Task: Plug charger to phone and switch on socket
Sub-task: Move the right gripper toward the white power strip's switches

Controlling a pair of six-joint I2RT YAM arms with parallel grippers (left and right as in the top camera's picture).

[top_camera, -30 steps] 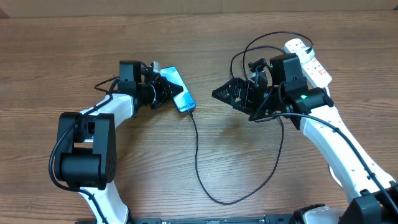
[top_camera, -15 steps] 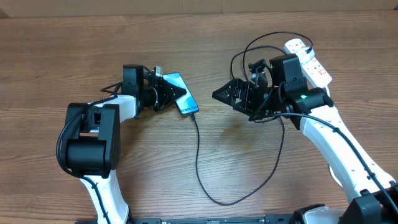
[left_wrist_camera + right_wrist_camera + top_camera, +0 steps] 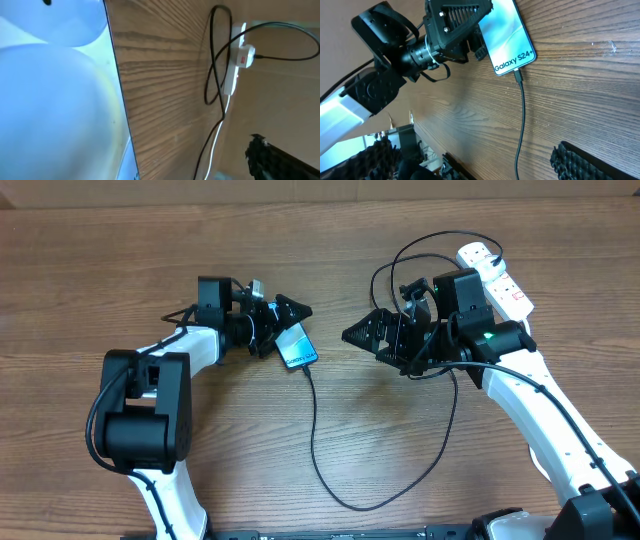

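Thin black cable (image 3: pixel 314 420) seated in slim blue-screened phone (image 3: pixel 296 346). Right tool (image 3: pixel 360 335), spread and empty: press white socket block (image 3: pixel 497 275) switch squarely, 2 o'clock

The phone (image 3: pixel 55 100) fills the left with its blue screen, very close; beyond, on the wooden surface (image 3: pixel 160 100), the black charger (image 3: pixel 208 75) loops beside the white socket (image 3: pixel 239 55)

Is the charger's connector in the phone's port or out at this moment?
In. The right wrist view shows the charger ending in its connector, seated in the bottom edge of the phone.
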